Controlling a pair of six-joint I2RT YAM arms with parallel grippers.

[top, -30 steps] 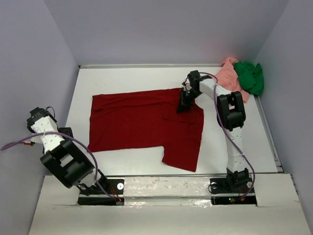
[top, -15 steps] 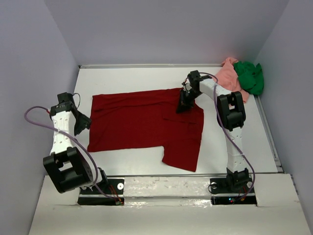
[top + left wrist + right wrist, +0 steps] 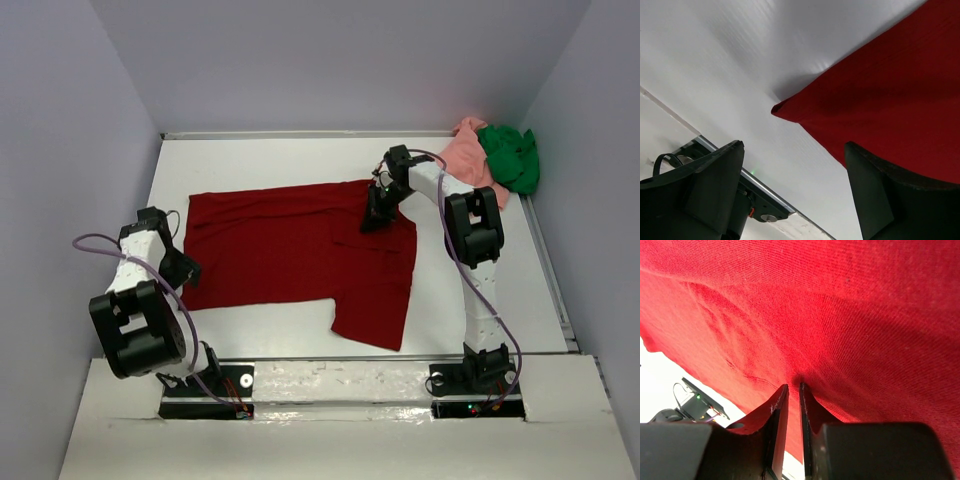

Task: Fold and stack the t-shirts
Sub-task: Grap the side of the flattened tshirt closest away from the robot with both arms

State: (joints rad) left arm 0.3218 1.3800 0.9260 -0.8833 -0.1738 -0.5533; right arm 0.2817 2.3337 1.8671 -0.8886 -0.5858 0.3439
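Dark red t-shirt (image 3: 300, 250) lay partly folded in the middle of the table (image 3: 260, 160), with one sleeve pointing toward the near edge. The salmon pink t-shirt (image 3: 468, 160) and the green t-shirt (image 3: 512, 155) were crumpled together in the far right corner, well apart from it and not yet folded.

The right claw (image 3: 373, 217) stood on the far right part of the red cloth, its fingers pressed almost together and pinching a small ridge of the fabric. The left claw (image 3: 184, 270) hovered just beside the near left corner (image 3: 782, 109) of the shirt, fingers spread wide and holding nothing. That corner was a little raised and threw a shadow on the table.

I judge that the step in hand was to take this corner for the next fold. To do it well, the left claw should go low, slide one finger under the raised corner and close on the whole thickness of the hem, without pushing the cloth into wrinkles. Both claws should then lift at equal height, so that the fold edge comes straight.
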